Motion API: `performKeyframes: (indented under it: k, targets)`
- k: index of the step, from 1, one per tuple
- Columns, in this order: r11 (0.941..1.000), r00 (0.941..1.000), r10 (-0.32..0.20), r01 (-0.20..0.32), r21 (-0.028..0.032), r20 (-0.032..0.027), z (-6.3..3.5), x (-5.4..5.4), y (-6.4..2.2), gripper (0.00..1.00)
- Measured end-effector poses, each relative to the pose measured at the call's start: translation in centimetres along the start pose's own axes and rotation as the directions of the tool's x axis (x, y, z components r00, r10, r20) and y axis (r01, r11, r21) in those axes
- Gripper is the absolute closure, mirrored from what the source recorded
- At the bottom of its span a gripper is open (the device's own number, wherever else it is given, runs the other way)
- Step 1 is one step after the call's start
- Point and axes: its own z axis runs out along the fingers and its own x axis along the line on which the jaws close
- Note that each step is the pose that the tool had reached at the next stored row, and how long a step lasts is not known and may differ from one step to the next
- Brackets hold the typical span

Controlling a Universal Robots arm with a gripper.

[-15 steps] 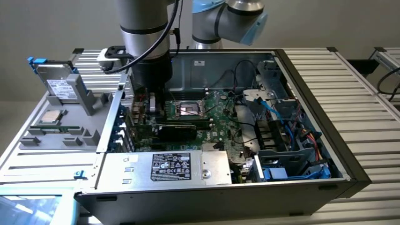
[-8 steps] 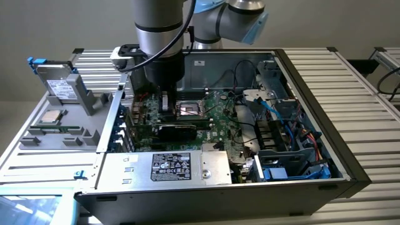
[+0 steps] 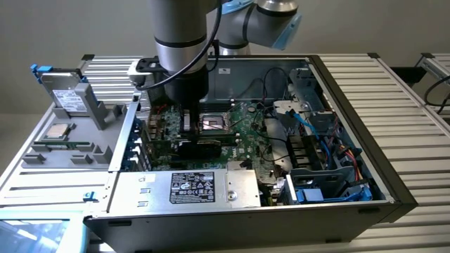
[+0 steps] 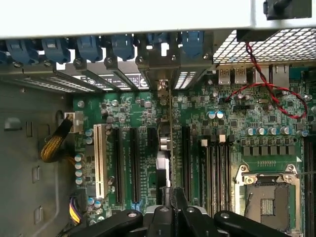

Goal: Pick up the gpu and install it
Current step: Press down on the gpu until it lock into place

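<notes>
Your arm (image 3: pixel 181 47) reaches down into the open computer case (image 3: pixel 393 195), which lies on its side on the slatted worktop (image 3: pixel 414 89). The tool (image 4: pixel 170 190) sits low over the motherboard (image 4: pixel 247 113), its black fingers (image 4: pixel 178 197) drawn together and clamped on the upper edge of the gpu (image 4: pixel 171 128).

In the wrist view you see the gpu edge-on: a thin card standing upright on the board, running from the tool toward the rear slot openings, its silver end bracket (image 4: pixel 161 79) against the case's back wall beneath the blue slot clips (image 4: pixel 121 45). It lines up with one of the long black expansion slots, between the white slot (image 4: pixel 97 160) on one side and the memory slots (image 4: pixel 217 168) on the other (whether the card's edge is fully seated cannot be told).

In the exterior view the gpu (image 3: pixel 200 145) shows as a dark block under the tool, just beside the empty processor socket (image 3: pixel 212 124).

Outside the case, on the exterior view's left, a grey fixture (image 3: pixel 84 137) holds a silver hard drive (image 3: pixel 69 97) standing upright and a processor (image 3: pixel 56 132) lying flat. The power supply (image 3: pixel 189 187), label up, occupies the case's near edge.
</notes>
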Motion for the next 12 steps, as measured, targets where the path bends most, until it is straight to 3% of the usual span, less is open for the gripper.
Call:
performKeyframes:
  k: [3,6,8,12]
  targets:
    - [1.0000,1.0000,0.006,-0.006,-0.0012,0.0037,0.43,0.0,0.00,0.88]
    - [0.9999,0.9998,0.012,-0.012,-0.0013,0.0146,0.54,0.0,0.02,0.88]
    - [0.9999,0.9997,0.015,-0.015,-0.0007,0.0187,-0.07,0.1,0.04,0.88]
    - [0.9998,0.9997,0.019,-0.019,-0.0032,0.0166,-1.89,0.5,0.03,0.88]
